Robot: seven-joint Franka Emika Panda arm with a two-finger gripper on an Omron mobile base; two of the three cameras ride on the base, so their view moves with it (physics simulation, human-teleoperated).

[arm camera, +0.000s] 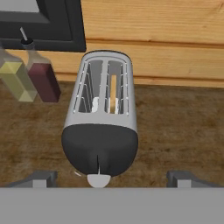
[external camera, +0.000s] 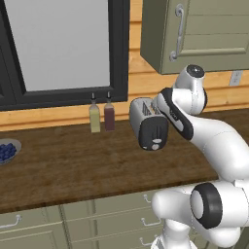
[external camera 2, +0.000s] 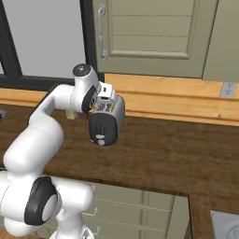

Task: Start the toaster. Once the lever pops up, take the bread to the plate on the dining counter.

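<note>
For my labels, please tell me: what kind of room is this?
A kitchen, rendered: a silver toaster with bread in one slot stands on a wood worktop, with drawers below and a wall cabinet above.

We see the toaster (arm camera: 101, 127) standing on the wood worktop (external camera: 73, 165) with bare surface in front of it and to its right, so an approach from those sides meets nothing. On its left, two bottles (arm camera: 26, 76) stand near, against the back wall; we find a gap between them and the toaster's side, but a sweep from that side would meet them. Above the slots the way is open, and the bread (arm camera: 113, 92) sits deep in the right slot. The gripper (arm camera: 111, 179) hangs spread wide above and short of the black end panel, its tips not yet down at the lever (arm camera: 99, 179). Upper cabinets (external camera 2: 154, 37) hang well above.
</note>
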